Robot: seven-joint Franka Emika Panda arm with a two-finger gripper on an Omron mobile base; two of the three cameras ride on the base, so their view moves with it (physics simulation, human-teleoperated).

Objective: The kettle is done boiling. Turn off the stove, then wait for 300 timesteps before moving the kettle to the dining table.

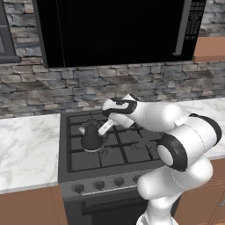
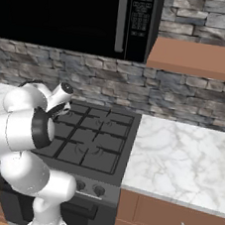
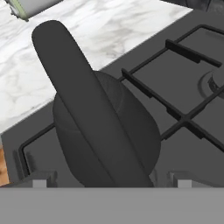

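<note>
The small black kettle (image 1: 91, 138) stands upright on the front-left burner of the dark grey stove (image 1: 127, 151). My gripper (image 1: 104, 128) hangs just above and to the right of it, jaws open. In the hand view the kettle (image 3: 109, 131) is very close, with its arched handle (image 3: 65, 74) running up between my two fingertips (image 3: 41, 180). There is a gap on each side, so the gripper (image 3: 111, 181) is open and not clamped on it. The kettle's pale spout (image 3: 26, 6) points away from the hand. The dining table is out of view.
A row of round knobs (image 1: 99, 185) lines the stove front, also seen from the right (image 2: 88, 187). A black microwave (image 1: 114, 30) hangs above the range. Marble counters flank the stove at left (image 1: 26, 149) and right (image 2: 178, 162). A stone wall (image 2: 137, 87) stands behind.
</note>
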